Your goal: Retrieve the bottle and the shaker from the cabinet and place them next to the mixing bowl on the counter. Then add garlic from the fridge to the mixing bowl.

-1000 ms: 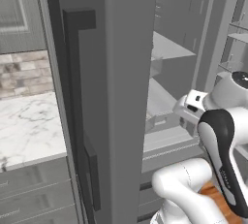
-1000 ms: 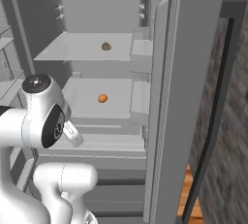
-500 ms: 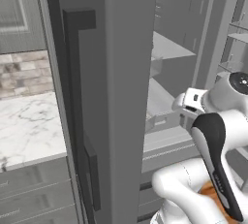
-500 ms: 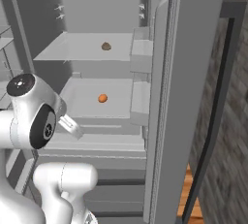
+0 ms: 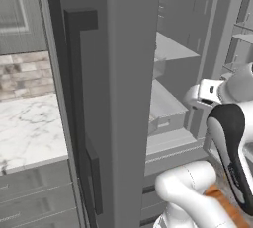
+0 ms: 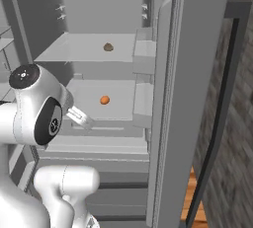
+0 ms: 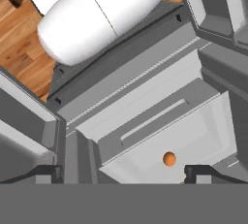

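Fridge stage: garlic not yet reached, jaws apart and empty.

The likely garlic [image 6: 108, 47], a small brownish lump, sits on the upper fridge shelf [image 6: 74, 54], midway back and right of centre; this identification is a judgement. An orange item [image 6: 104, 100] lies on the shelf below. The gripper [image 7: 123, 172] hangs in front of the open fridge with fingers spread wide, holding nothing, aimed down at the lower shelf, presumably lining up a reach. Both fridge doors [image 6: 185, 94] stand open. A marble counter [image 5: 27, 133] lies left, wood floor [image 7: 19, 48] beneath.
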### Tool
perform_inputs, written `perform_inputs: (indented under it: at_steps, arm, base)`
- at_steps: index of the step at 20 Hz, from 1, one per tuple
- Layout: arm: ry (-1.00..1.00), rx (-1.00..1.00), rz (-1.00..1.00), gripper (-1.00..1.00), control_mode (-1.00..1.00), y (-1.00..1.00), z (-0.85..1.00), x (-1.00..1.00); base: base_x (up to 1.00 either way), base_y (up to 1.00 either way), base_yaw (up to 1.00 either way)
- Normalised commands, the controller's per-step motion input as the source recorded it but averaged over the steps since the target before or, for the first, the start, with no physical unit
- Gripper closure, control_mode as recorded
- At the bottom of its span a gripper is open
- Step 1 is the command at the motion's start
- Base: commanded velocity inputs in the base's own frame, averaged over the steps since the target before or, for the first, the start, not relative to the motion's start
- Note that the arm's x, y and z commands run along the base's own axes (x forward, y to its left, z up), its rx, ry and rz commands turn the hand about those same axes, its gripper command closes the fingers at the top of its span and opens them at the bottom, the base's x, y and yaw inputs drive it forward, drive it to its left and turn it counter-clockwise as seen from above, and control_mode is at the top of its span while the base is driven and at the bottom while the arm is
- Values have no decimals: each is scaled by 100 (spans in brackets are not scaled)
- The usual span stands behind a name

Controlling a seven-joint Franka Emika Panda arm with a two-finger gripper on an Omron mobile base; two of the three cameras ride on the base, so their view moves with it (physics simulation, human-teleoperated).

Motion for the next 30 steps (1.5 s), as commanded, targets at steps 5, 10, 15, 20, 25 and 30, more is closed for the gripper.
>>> perform_inputs:
  at_steps: [5, 10, 15, 20, 25, 30]
  arm:
    - [5, 0, 1, -100, -100, -13, 38, 25]
    - [0, 0, 0, -100, -100, 0, 27, 31]
    - [-2, 0, 3, -100, -100, 0, 10, 35]
    - [-2, -5, 8, -100, -100, 1, 0, 37]
    - [-2, -8, 3, -100, -100, 10, 5, 25]
    - [-10, -5, 1, -100, -100, 9, 19, 16]
  base:
    - [0, 0, 0]
    - [0, 0, 0]
    - [0, 0, 0]
    - [0, 0, 0]
    - [0, 0, 0]
    - [0, 0, 0]
